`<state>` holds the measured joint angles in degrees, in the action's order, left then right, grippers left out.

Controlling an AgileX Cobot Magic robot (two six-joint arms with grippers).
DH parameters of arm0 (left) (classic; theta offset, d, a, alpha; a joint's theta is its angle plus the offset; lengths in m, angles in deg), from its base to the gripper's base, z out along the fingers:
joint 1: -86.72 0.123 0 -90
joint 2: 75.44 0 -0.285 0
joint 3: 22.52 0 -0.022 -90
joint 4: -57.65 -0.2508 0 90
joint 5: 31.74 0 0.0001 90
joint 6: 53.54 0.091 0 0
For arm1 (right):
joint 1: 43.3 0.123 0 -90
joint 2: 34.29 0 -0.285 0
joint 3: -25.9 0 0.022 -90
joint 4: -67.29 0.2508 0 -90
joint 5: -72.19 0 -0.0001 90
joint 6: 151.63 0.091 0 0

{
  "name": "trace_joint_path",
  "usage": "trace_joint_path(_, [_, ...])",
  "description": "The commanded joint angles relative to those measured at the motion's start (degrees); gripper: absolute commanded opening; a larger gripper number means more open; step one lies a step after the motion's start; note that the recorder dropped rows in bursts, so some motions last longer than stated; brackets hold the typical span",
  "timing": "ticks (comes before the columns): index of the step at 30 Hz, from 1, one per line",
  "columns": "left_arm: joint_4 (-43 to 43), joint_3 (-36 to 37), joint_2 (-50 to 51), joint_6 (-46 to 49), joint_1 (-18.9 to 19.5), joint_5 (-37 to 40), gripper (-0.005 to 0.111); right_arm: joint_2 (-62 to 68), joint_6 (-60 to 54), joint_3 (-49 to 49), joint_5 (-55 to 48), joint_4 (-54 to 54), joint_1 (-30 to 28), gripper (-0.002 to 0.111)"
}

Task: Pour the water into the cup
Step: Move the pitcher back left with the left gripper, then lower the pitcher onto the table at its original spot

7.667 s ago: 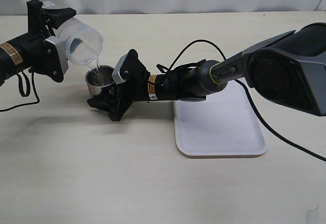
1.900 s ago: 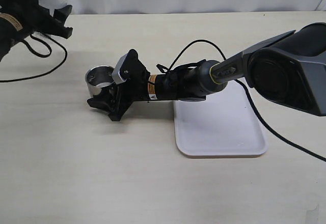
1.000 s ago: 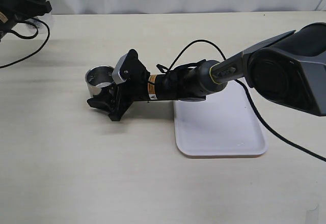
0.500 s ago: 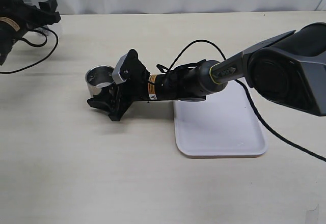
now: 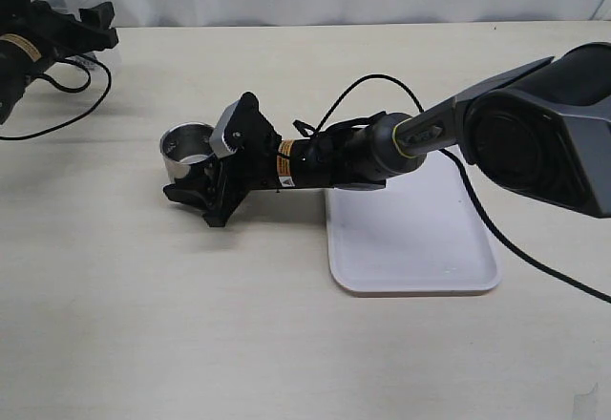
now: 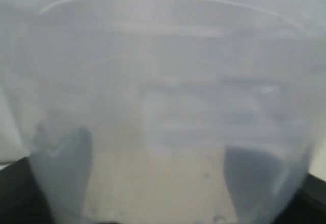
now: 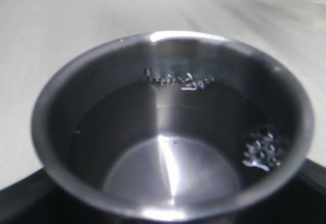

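The right gripper (image 5: 188,174) is clamped on the cup (image 5: 184,145), its jaws fairly wide, one on either side of the steel body. The cup stands upright on the table (image 5: 286,344). The right wrist view looks inside it: clear water (image 7: 168,147) part-fills it, with bubbles at the wall. The left gripper (image 5: 95,24), well apart from the right one, holds the clear bottle (image 6: 168,107). The exterior view barely shows the bottle, while its cloudy wall fills the left wrist view between dark fingers (image 6: 12,193). Whether it holds liquid I cannot tell. A white tray (image 5: 410,248) lies to the right of the right gripper, beside its arm.
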<state>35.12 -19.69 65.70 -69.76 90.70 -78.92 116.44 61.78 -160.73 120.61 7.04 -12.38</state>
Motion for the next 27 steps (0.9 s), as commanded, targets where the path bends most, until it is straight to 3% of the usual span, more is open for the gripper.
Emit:
trace_joint_path(1, [-1.1,-0.6,0.0,-0.6,0.0,-1.0,0.000,0.2,0.4,0.0,-1.1,-0.4,-0.1,0.004])
trace_joint_path(6, [-1.4,-0.6,0.0,-0.8,0.0,2.2,0.000,0.2,0.4,0.0,-1.1,-0.4,-0.1,0.004])
trace_joint_path(14, [-3.6,-0.6,0.0,-0.8,0.0,1.2,0.001,0.2,0.4,0.0,-1.1,-0.4,-0.1,0.004])
trace_joint_path(16, [-3.6,-0.6,0.0,-0.8,0.0,1.2,0.012,0.2,0.4,0.0,-1.1,-0.4,-0.1,0.004])
trace_joint_path(19, [-3.8,-0.6,0.0,-0.8,0.0,1.1,0.040,0.2,0.4,0.0,-1.1,-0.4,-0.1,0.004])
trace_joint_path(22, [-3.8,-0.6,0.0,-0.8,0.0,1.1,0.059,0.2,0.4,0.0,-1.1,-0.4,-0.1,0.004])
trace_joint_path(27, [-3.7,-0.6,0.0,-0.8,0.0,1.6,0.061,0.2,0.4,0.0,-1.1,-0.4,-0.1,0.004])
